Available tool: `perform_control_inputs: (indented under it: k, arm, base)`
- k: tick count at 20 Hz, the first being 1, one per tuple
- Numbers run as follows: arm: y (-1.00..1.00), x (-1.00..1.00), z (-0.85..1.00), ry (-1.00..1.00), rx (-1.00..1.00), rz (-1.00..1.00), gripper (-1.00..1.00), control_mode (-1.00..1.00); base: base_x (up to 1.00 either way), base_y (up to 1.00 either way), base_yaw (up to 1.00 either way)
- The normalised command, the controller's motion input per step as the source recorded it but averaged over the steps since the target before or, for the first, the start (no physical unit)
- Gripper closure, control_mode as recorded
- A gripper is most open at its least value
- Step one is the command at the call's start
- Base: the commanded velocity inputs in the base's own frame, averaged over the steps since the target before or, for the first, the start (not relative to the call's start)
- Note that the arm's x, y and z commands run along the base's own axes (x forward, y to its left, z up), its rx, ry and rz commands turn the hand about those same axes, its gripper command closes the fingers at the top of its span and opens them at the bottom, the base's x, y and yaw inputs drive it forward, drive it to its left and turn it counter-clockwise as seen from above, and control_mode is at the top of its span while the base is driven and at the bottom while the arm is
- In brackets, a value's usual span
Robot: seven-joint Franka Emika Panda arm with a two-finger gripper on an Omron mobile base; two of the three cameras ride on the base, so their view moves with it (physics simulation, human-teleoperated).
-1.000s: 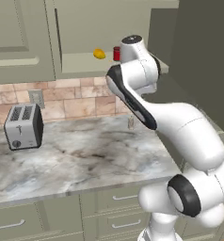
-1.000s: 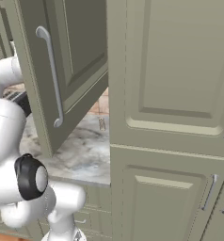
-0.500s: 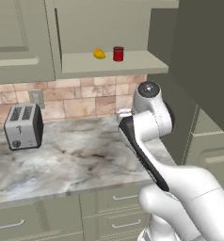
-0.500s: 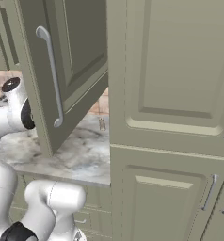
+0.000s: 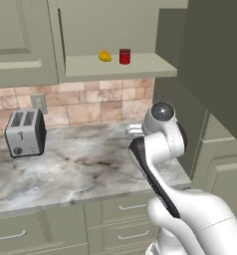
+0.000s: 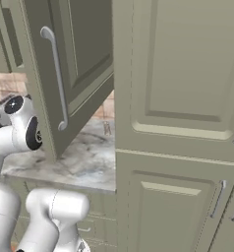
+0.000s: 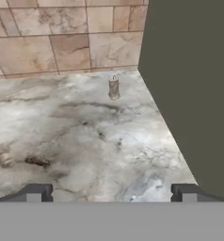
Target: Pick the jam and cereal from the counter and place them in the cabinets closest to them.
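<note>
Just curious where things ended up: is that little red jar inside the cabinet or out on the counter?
In the cabinet. The jam stands upright on the open shelf beside a yellow fruit, well above the counter.

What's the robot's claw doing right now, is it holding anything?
Gripper: open, fingertips wide apart, holding nothing, above the bare marble counter.

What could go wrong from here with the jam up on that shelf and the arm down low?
The jam stands on the shelf with a lemon close beside it, so a careless pass could knock either off. The open door hangs over the counter beside the arm, a collision risk on swinging. The open end effector faces a small shaker it could bump.
</note>
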Motion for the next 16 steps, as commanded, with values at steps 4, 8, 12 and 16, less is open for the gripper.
perform_control_inputs:
  k: [4, 8, 12, 16]
  arm:
    - [0.0, 0.0, 0.0, 0.0, 0.0, 0.0, -1.0, 1.0]
    - [0.0, 0.0, 0.0, 0.0, 0.0, 0.0, -1.0, 1.0]
    - [0.0, 0.0, 0.0, 0.0, 0.0, 0.0, -1.0, 1.0]
    - [0.0, 0.0, 0.0, 0.0, 0.0, 0.0, -1.0, 1.0]
  base:
    - [-0.63, 0.0, 0.01]
    - [-0.61, 0.0, 0.01]
    - [-0.49, 0.0, 0.01]
    - [-0.16, 0.0, 0.0]
